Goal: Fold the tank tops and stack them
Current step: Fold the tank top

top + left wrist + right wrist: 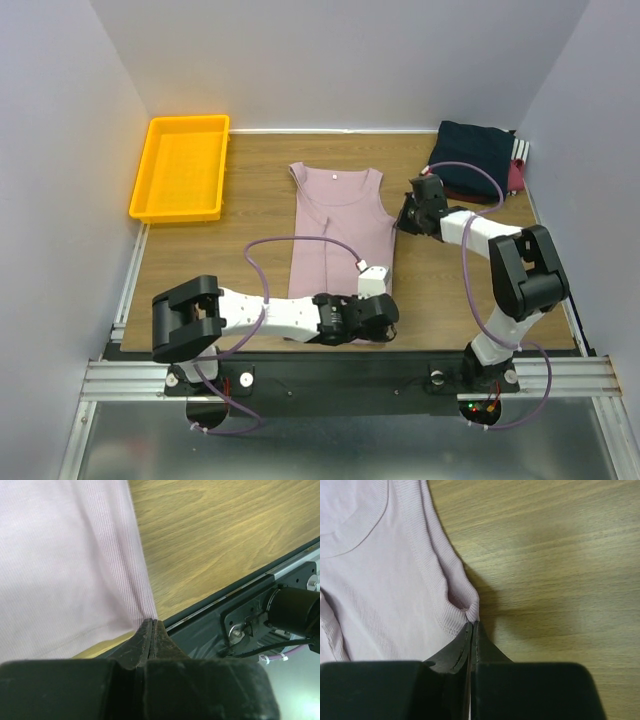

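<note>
Pink tank top point(338, 235) lies with its left side folded inward in the middle of the table point(450, 290) in the top external view, neck toward the far wall and hem toward the arms. The left gripper point(380, 310) sits at the near right corner of the hem, where its own dark body covers the fingertips, so the grip cannot be read from above. The right gripper point(402, 220) meets the top's right edge just below the armhole, and its tips are too small to judge here. Folded tank tops point(475, 155) sit at the far right corner, dark navy on top with a maroon edge showing beside it; how many pieces lie there is hard to tell. A yellow tray point(140, 205) stands at the far left, well apart from the cloth. In the left wrist view, the left gripper point(152, 626) has its jaws pressed together on the corner of the pink tank top point(65, 570), with bare table point(225, 535) to the right and the metal rail point(285, 567) beyond; most of the garment is cut off. In the right wrist view, the right gripper point(472, 628) is pressed together, pinching the bunched ribbed armhole edge of the pink tank top point(380, 585); only part of the neckline shows, and the table point(560, 580) fills the rest.
</note>
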Robot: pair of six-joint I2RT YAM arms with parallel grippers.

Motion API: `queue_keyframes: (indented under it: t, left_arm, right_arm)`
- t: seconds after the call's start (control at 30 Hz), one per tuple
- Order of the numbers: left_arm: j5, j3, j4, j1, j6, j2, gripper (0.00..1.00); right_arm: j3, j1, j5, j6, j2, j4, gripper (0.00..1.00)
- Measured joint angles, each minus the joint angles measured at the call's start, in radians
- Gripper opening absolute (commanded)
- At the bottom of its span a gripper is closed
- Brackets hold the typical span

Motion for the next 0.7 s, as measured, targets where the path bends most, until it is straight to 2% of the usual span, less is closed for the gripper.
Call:
queue_keyframes:
  t: [0.37, 0.7]
  left_arm:
    - [-0.013, -0.164, 0.06, 0.025, -0.07, -0.128, 0.0]
    - [-0.064, -0.29, 0.026, 0.037, -0.183, -0.269, 0.0]
  right_arm:
    - [0.114, 0.112, 0.039, 0.023, 0.007, -0.021, 0.0]
    - [0.249, 0.214, 0.097, 0.055, 0.122, -0.053, 0.0]
